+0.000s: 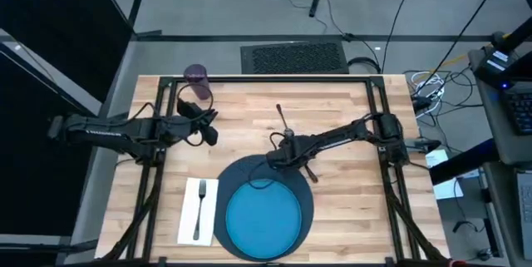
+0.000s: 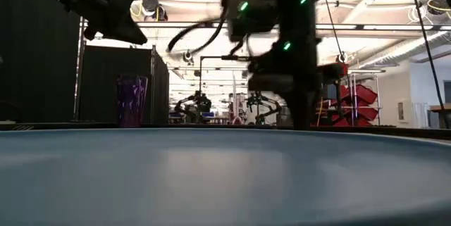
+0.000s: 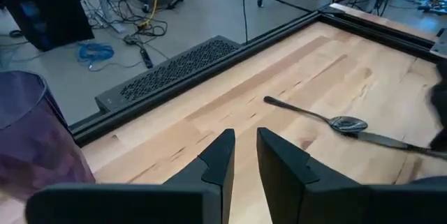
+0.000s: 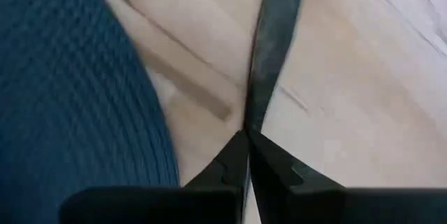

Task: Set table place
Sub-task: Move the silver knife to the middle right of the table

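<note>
My right gripper (image 1: 285, 157), mid-frame in the high view by the mat (image 1: 309, 185), has its jaws closed, empty, above the knife (image 4: 269, 56). I'd grip it and lift level, then lay it beside the plate (image 1: 264, 216). Left gripper (image 1: 208, 126) waits, jaws nearly shut, empty.

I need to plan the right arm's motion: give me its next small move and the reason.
Probably lift straight up a little. The right gripper is shut, empty, above the knife, low over the table beside the mat. The fork already lies on the napkin, and the side of the mat opposite the napkin has no cutlery, so the knife likely goes there.
</note>
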